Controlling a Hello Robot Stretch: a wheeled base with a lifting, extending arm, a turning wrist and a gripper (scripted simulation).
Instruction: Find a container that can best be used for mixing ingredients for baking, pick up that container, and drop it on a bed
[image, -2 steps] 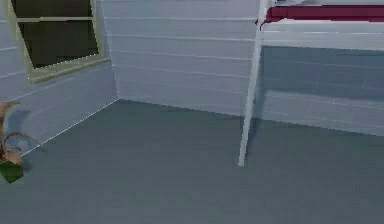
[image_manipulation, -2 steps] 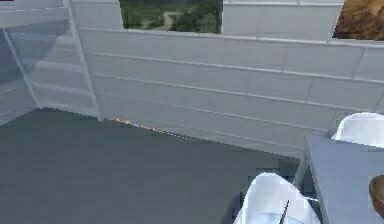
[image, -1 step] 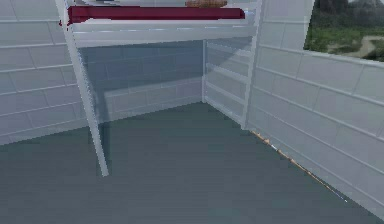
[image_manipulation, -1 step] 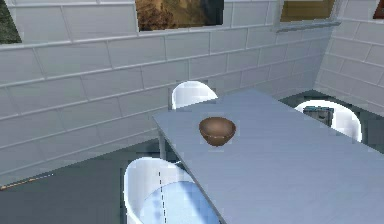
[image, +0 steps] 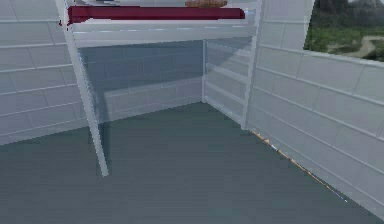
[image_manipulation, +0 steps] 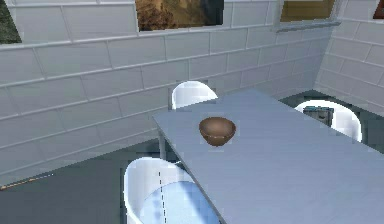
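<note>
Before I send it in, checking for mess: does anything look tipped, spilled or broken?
Nothing stands out. The brown bowl sits upright on the table, white chairs stand around it, and the raised bed looks level.

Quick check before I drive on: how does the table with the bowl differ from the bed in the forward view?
The table, bearing the brown bowl, has a pale blue-grey top; the bed has a dark red cover on a white frame. The table has white chairs around it; the bed is raised loft-style over open floor. Both stand by white block walls.
</note>
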